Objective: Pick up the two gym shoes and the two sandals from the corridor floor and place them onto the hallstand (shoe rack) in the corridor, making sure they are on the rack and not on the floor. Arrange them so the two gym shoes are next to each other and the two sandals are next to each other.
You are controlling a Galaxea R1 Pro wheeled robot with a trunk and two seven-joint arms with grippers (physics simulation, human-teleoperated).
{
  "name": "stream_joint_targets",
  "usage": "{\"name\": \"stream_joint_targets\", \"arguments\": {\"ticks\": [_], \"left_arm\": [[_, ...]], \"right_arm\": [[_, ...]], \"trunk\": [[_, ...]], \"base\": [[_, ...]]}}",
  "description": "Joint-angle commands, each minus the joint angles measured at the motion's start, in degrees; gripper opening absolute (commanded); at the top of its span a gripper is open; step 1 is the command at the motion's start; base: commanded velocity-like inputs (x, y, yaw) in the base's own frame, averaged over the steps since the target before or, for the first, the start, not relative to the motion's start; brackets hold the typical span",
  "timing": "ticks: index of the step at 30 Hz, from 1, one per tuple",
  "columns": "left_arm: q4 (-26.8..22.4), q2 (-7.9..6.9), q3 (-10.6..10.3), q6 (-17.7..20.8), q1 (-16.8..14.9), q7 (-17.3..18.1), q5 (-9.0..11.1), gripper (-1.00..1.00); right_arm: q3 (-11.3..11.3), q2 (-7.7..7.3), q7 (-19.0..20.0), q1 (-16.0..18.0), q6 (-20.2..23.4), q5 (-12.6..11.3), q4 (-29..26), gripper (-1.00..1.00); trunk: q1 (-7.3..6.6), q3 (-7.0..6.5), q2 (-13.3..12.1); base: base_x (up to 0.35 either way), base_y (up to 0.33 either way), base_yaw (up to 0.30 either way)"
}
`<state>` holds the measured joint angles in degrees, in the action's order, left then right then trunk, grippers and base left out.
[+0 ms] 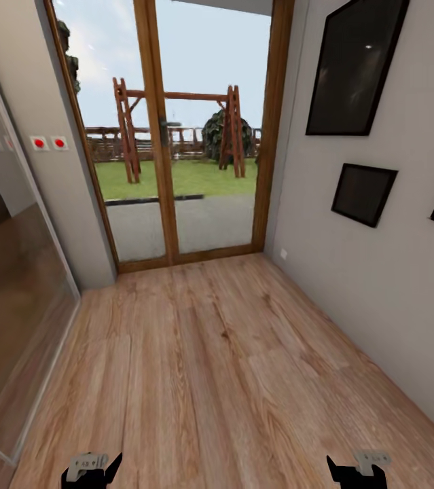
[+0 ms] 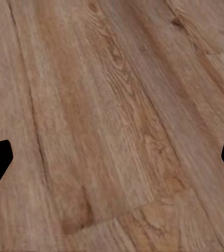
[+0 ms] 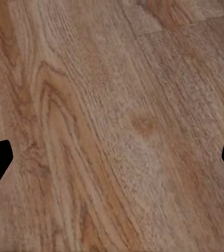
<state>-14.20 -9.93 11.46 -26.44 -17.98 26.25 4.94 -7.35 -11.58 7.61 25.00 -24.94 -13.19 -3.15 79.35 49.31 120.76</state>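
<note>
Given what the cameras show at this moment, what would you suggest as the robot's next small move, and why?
Probably turn the base or head to look around. The head view faces a glass door across bare corridor floor, with dark frames on the wall. The left gripper and right gripper hang open over bare planks, holding nothing, so searching comes before any reach.

No legible text, labels or signs anywhere.

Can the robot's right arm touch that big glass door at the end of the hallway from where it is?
Probably not. The right gripper hangs low at the near end, open, with a long stretch of wood floor between it and the glass door. Nothing blocks the way; the robot would likely need to roll closer.
</note>
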Motion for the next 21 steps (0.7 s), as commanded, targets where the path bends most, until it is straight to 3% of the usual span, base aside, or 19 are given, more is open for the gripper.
{"name": "stream_joint_targets", "arguments": {"ticks": [1,9,21], "left_arm": [[0.07,0.00,0.15,0.07,-0.04,0.56,0.52,1.00],[0.06,-0.01,0.15,0.07,-0.04,0.56,0.52,1.00],[0.07,0.00,0.15,0.07,-0.04,0.56,0.51,1.00]], "right_arm": [[-0.41,-0.02,0.29,0.05,-0.20,-0.61,0.07,1.00],[-0.46,-0.02,0.37,0.05,-0.20,-0.60,0.07,1.00],[-0.45,-0.02,0.39,0.05,-0.20,-0.61,0.07,1.00]], "trunk": [[0.03,0.05,0.02],[0.03,0.02,0.02],[0.03,-0.21,0.02]], "base": [[0.337,0.069,-0.022],[0.337,0.078,-0.070],[0.337,0.106,-0.249]]}}
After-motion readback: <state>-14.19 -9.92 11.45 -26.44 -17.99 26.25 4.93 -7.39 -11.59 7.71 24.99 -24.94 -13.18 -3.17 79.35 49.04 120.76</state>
